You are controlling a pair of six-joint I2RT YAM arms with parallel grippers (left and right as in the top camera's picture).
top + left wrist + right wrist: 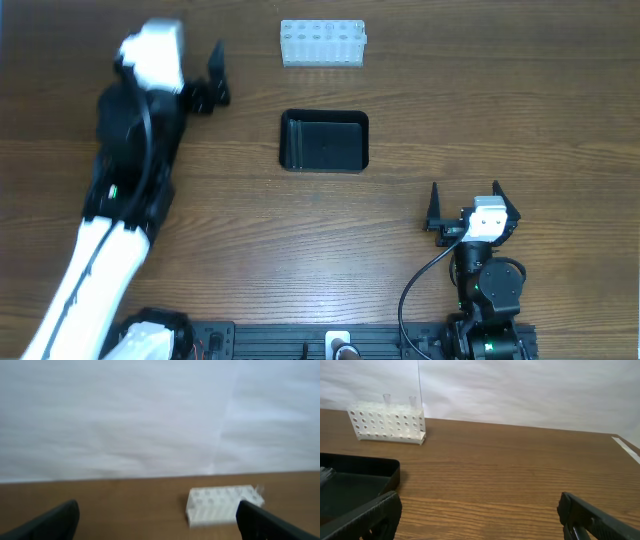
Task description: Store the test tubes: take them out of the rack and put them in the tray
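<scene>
Left claw is hanging wide open and holding nothing, with the rack sitting ahead of it, closer to one finger. Two test tubes are poking out the top. They're probably light, slick and breakable, so I'm thinking a gentle pinch just under the rim and a straight lift. Tray is lying between the claws. Right claw is gaping empty too. Everything's sitting on a wood-grain tabletop, with a white backdrop hanging behind.
</scene>
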